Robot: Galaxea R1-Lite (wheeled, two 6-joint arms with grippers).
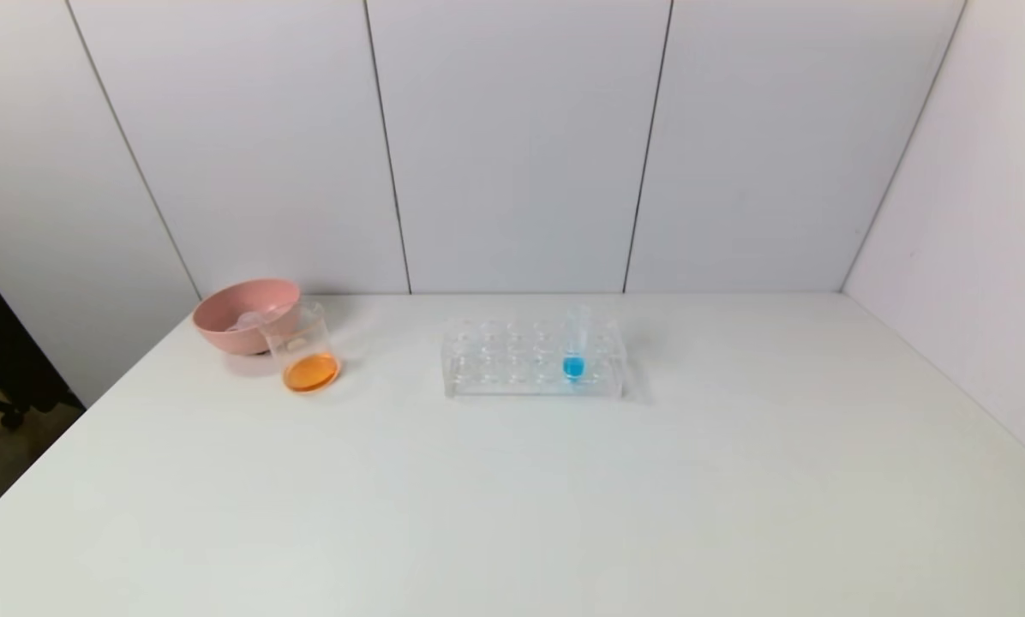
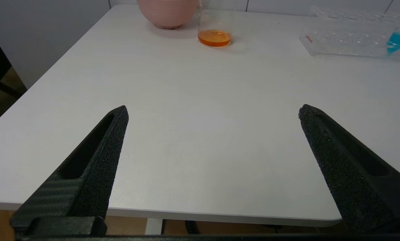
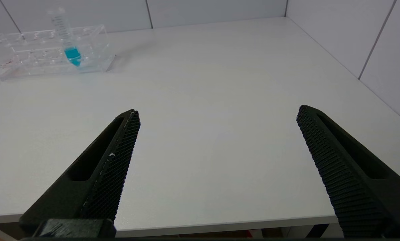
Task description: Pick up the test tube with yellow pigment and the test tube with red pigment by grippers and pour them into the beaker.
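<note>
Orange liquid sits in the bottom of the beaker [image 1: 304, 351], which you'll find in the left half of the head view, upright on the white table [image 1: 512, 497] and just in front of the pink bowl [image 1: 242, 313], close enough that they overlap in the picture. At the centre of that view stands the clear tube rack [image 1: 534, 360], well apart from the beaker, with one blue-tipped tube [image 1: 574, 347] upright in a hole toward its right end. You can make out something pale inside the bowl, but not what it is; no yellow or red tube shows clearly. Your left gripper [image 2: 213, 110] hovers at the near table edge, fingers spread wide with nothing between them, the beaker far off at the top centre of its view. Your right gripper [image 3: 216, 112] does the same, spread and empty, with the rack at its upper left.
</note>
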